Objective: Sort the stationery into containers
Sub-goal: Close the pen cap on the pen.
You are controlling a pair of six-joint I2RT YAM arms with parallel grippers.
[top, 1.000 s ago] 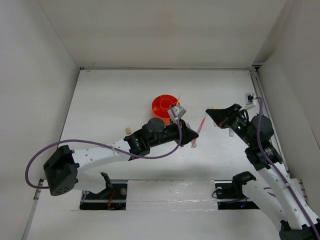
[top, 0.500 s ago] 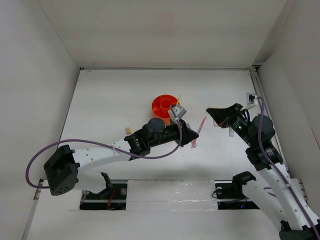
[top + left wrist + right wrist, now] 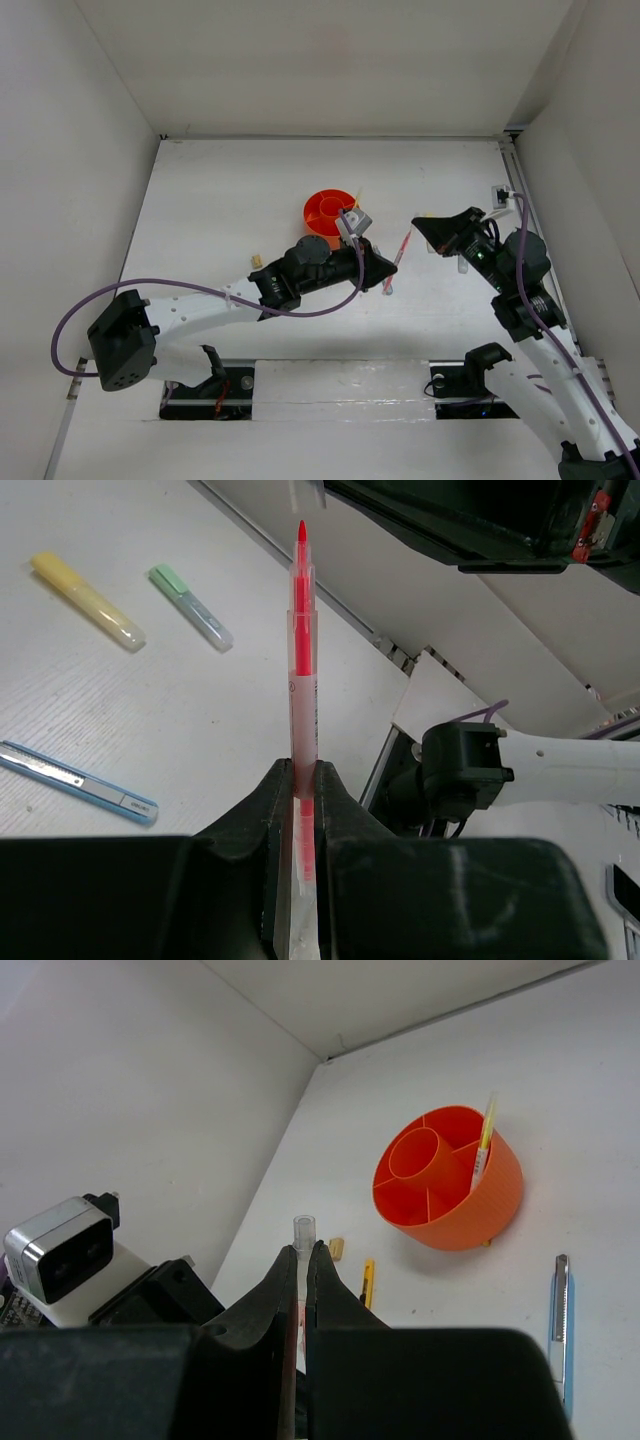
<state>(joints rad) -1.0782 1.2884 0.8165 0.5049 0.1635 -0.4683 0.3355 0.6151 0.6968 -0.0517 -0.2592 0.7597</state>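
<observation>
My left gripper (image 3: 388,268) is shut on a red pen (image 3: 402,250), held above the table right of the orange tub (image 3: 330,212). In the left wrist view the pen (image 3: 302,670) points away from the jaws, its bare tip showing. My right gripper (image 3: 420,222) is shut on a clear cap (image 3: 304,1232), close to the pen's tip. A yellow pen (image 3: 485,1145) stands in an outer compartment of the tub (image 3: 455,1210). A yellow marker (image 3: 87,600), a pale green marker (image 3: 190,605) and a grey-blue utility knife (image 3: 80,783) lie on the table.
A tan eraser (image 3: 337,1249) and a yellow-black item (image 3: 368,1282) lie left of the tub. The grey-blue utility knife (image 3: 561,1325) lies right of it. White walls close in the table on three sides. A small black-and-white fitting (image 3: 497,196) sits at the right edge.
</observation>
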